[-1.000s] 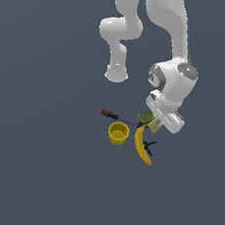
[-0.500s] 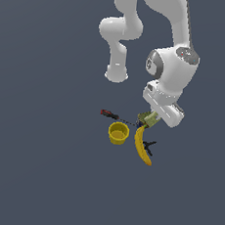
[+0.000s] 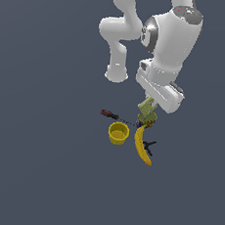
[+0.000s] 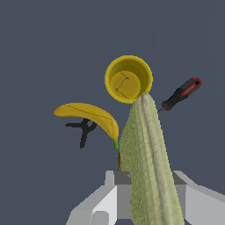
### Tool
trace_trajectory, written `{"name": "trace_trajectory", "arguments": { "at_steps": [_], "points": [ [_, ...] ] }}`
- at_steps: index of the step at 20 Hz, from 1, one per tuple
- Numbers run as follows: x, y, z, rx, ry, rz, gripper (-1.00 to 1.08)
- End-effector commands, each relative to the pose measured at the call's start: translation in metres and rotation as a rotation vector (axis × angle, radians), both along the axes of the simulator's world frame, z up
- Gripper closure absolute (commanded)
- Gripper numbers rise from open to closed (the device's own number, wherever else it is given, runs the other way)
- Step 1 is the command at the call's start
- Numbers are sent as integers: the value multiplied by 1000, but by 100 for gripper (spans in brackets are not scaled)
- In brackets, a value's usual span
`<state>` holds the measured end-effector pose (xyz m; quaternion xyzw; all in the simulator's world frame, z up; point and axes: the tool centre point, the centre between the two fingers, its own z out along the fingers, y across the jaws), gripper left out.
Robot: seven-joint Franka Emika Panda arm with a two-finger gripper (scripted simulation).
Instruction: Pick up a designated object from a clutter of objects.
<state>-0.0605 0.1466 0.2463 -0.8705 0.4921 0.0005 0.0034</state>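
Dark grey-blue floor (image 3: 40,166) is filling the whole scene, no texture on it. I'm holding the olive-green box (image 4: 149,167) in my gripper (image 3: 148,108), jaws clamped narrow on its flat sides; in the wrist view it is sticking out edge-on between the fingers (image 4: 105,202) and hiding part of the ground past it. In the exterior view the box is hanging just under the hand, lifted off the floor, directly above the clutter. Below it a yellow cup (image 3: 118,133) is standing upright, mouth up. A banana (image 3: 143,146) is lying just beside the cup, on the exterior view's right. A dark clamp (image 3: 149,147) is touching or nearly touching the banana's far side. A red-handled screwdriver (image 3: 110,115) is lying near the cup. A round greenish object (image 3: 147,120) is sitting right under the box, mostly hidden.
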Motion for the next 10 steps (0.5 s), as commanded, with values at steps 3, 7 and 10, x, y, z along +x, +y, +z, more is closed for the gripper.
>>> {"name": "trace_trajectory", "arguments": {
  "at_steps": [3, 7, 10],
  "points": [
    [4, -25, 46, 1, 0, 1, 108],
    [9, -48, 85, 0, 1, 0, 108],
    [13, -65, 115, -1, 2, 0, 108]
  ]
}}
